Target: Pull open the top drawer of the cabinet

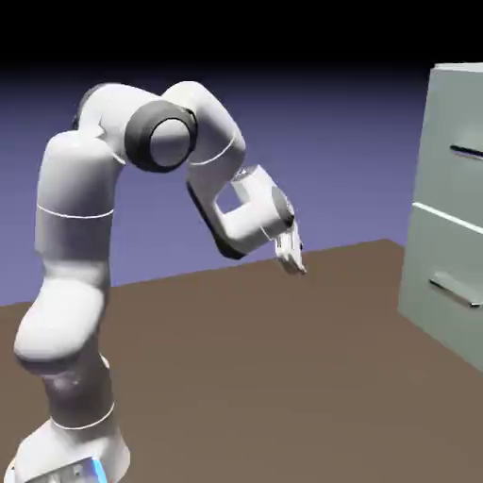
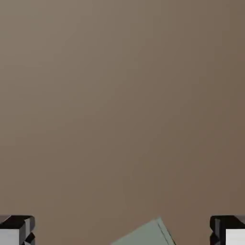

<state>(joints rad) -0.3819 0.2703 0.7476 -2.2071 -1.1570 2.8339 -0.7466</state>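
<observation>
The pale grey-green cabinet stands at the exterior view's right edge, partly cut off. Its top drawer is shut, with a slim grey bar handle near the picture's edge. My gripper hangs well to the left of the cabinet, tilted down over the brown table, far from the handle. In the hand view its two fingertips sit wide apart at the bottom corners with nothing between them, so it is open. A small corner of the cabinet shows at the bottom edge.
The lower drawer front with its own bar handle sits under the top drawer. The brown table stretches between the arm's base and the cabinet. The hand view is filled almost wholly by table surface.
</observation>
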